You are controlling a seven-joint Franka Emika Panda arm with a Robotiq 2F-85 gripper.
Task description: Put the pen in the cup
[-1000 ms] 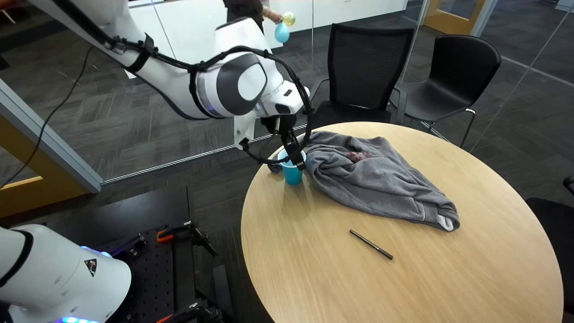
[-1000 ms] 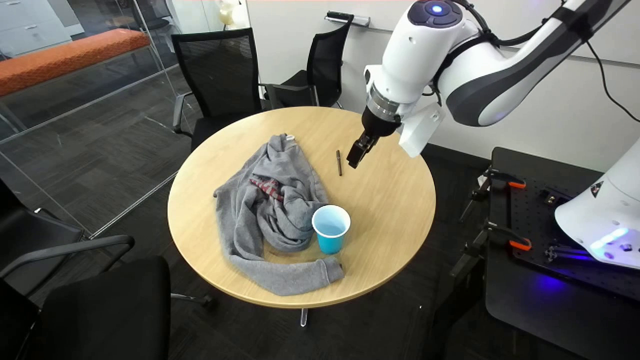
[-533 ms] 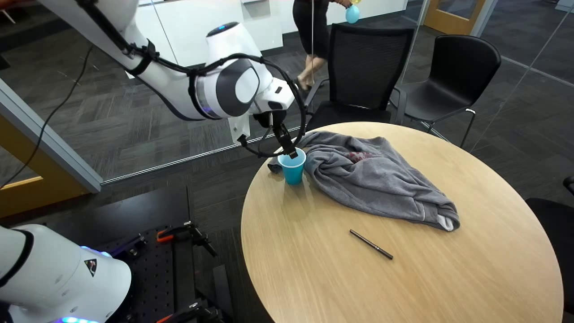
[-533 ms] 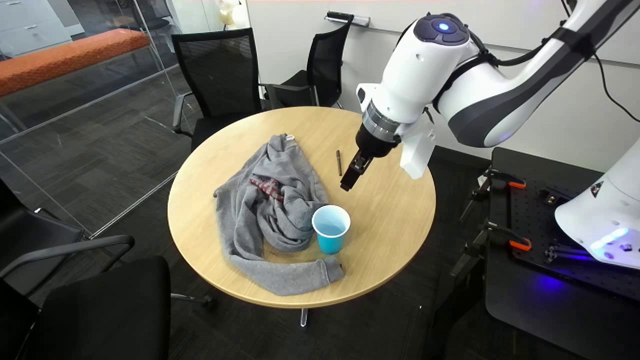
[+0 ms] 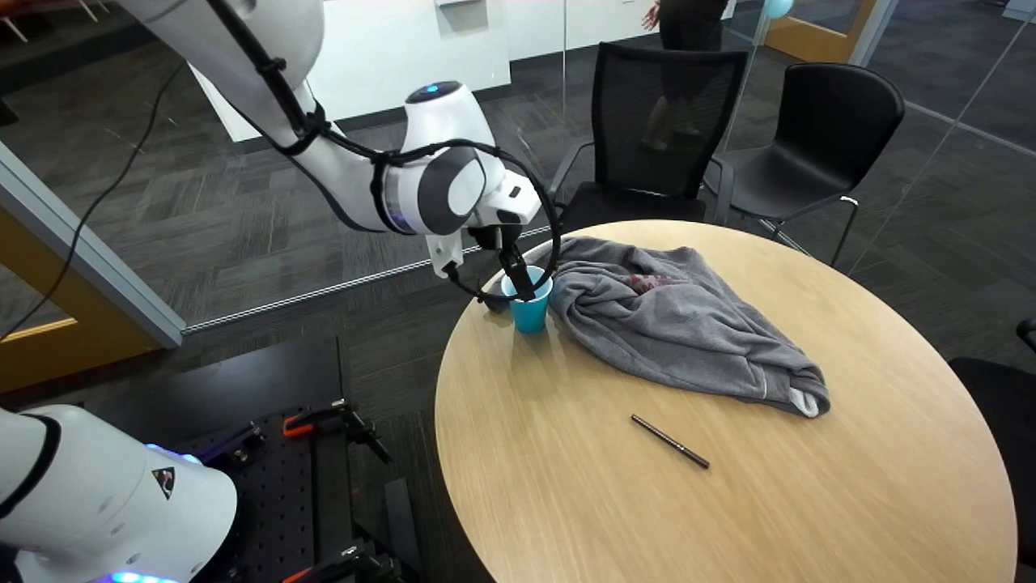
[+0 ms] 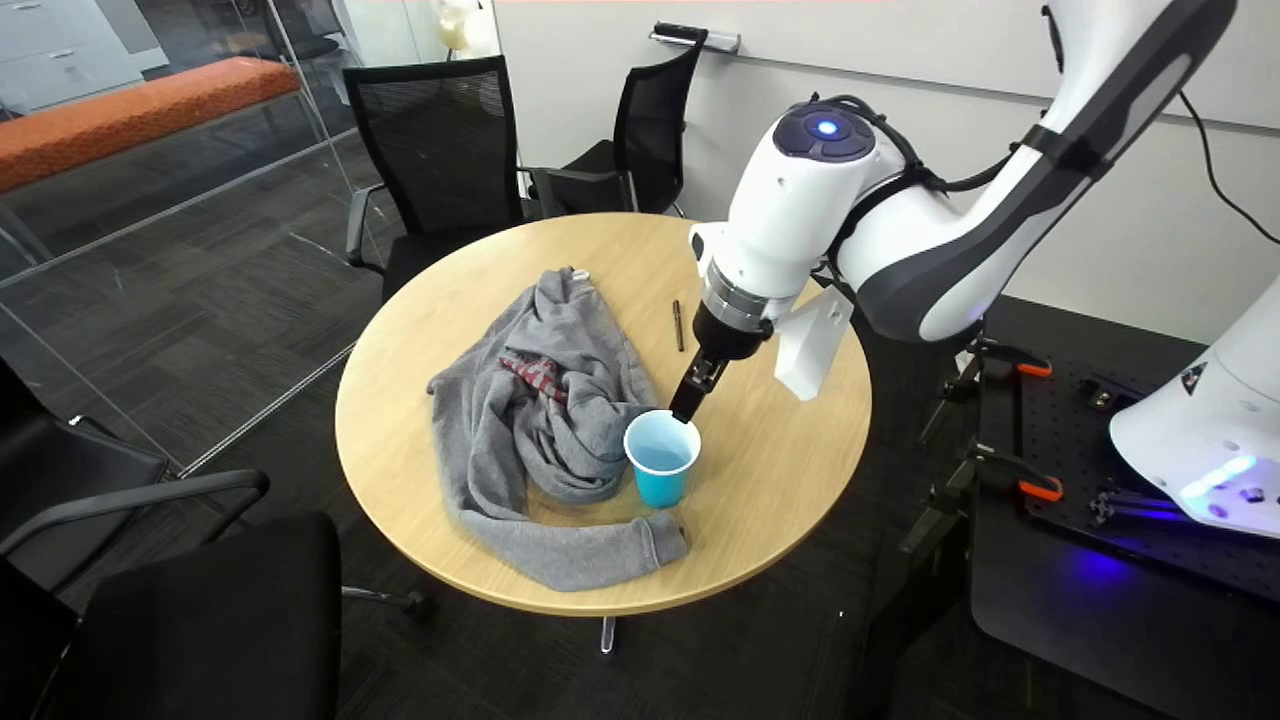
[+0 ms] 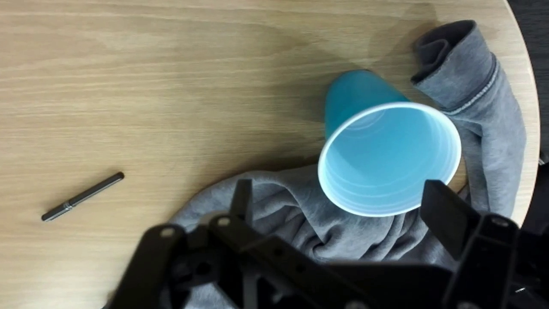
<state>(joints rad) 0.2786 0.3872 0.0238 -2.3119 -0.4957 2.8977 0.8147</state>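
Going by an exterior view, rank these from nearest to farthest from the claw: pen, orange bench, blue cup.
1. Blue cup: right by the claw, lowest of the three.
2. Pen: higher in the picture, lying on the table.
3. Orange bench: far upper left, well beyond the table.

Pen (image 7: 83, 196): bare tabletop (image 7: 128, 86) on every side
Cup (image 7: 388, 148): in the wrist view, grey cloth (image 7: 343, 231) crowds near and right; far left lies free
Gripper (image 7: 338, 189): fingers spread, right one before the cup's rim, contact unclear
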